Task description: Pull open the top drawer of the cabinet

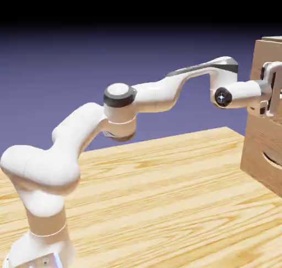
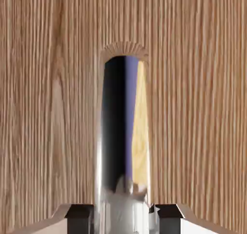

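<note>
1. The cabinet (image 1: 263, 118) is being shown at the right edge of the exterior view, standing on the striped wooden desk (image 1: 165, 195).
2. The top drawer (image 1: 259, 68) is being shown as the uppermost front of the cabinet, above a lower panel with a curved dark slot (image 1: 272, 161).
3. The white arm (image 1: 137, 98) is being extended level from the lower left toward the top drawer.
4. The end effector (image 1: 271, 90) is being pressed against the drawer front.
5. In the hand view, wood grain is filling the picture, and a shiny metal handle (image 2: 123, 141) is being shown upright between the two fingertips (image 2: 79, 214).
6. The end effector is being held open around the handle.
</note>
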Tool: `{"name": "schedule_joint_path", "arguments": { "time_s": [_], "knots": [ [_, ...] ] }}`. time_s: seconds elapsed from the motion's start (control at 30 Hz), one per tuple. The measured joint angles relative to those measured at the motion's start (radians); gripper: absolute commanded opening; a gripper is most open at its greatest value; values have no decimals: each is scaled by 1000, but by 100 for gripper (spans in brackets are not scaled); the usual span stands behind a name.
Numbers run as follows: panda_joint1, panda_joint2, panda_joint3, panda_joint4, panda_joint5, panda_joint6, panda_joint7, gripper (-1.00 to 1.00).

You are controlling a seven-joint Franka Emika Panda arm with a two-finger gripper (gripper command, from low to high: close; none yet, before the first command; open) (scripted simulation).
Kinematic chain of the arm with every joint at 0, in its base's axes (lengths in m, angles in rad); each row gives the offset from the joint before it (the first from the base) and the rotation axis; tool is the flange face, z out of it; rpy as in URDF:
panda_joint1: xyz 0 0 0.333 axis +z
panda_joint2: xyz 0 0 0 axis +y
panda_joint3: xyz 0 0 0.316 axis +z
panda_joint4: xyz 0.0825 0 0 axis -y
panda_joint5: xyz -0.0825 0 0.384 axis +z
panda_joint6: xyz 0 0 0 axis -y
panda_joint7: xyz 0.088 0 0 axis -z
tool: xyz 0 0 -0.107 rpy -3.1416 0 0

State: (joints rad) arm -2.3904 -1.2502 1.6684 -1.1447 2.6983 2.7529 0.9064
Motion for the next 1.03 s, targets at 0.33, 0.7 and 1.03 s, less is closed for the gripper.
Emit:
{"name": "schedule_joint_path", "arguments": {
  "time_s": [0.33, 0.7, 1.03],
  "knots": [
    [233, 59, -74, -362, 61, -131, -118, -100],
    [520, 109, -198, -761, 76, -259, -207, -100],
    [758, 114, -326, -1049, 52, -331, -242, 100]
  ]
}}
